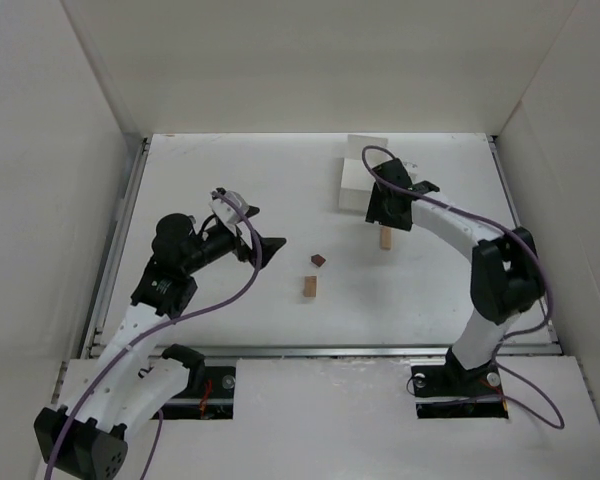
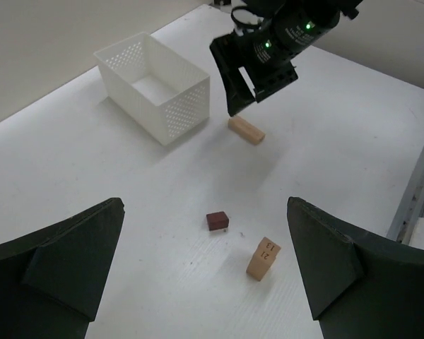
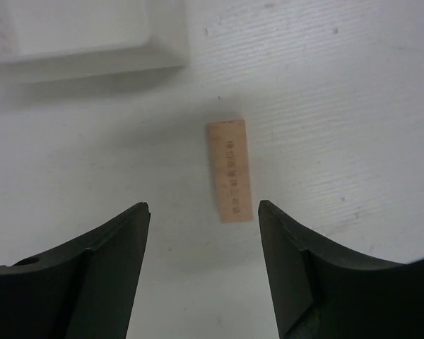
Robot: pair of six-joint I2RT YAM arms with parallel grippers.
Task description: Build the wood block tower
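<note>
Three small blocks lie apart on the white table. A long tan block (image 1: 385, 238) lies flat just under my right gripper (image 1: 385, 222), which hangs open above it; in the right wrist view the block (image 3: 230, 169) lies just ahead of the gap between the open fingertips (image 3: 203, 206). A dark reddish-brown block (image 1: 318, 260) and a second tan block (image 1: 310, 287) sit mid-table. My left gripper (image 1: 262, 233) is open and empty, left of them. In the left wrist view the dark block (image 2: 217, 220) and the upright numbered tan block (image 2: 263, 258) lie ahead of the open left gripper (image 2: 205, 275).
A white perforated box (image 1: 360, 178) stands at the back, just behind the right gripper; it also shows in the left wrist view (image 2: 155, 85) and the right wrist view (image 3: 85, 35). White walls enclose the table on three sides.
</note>
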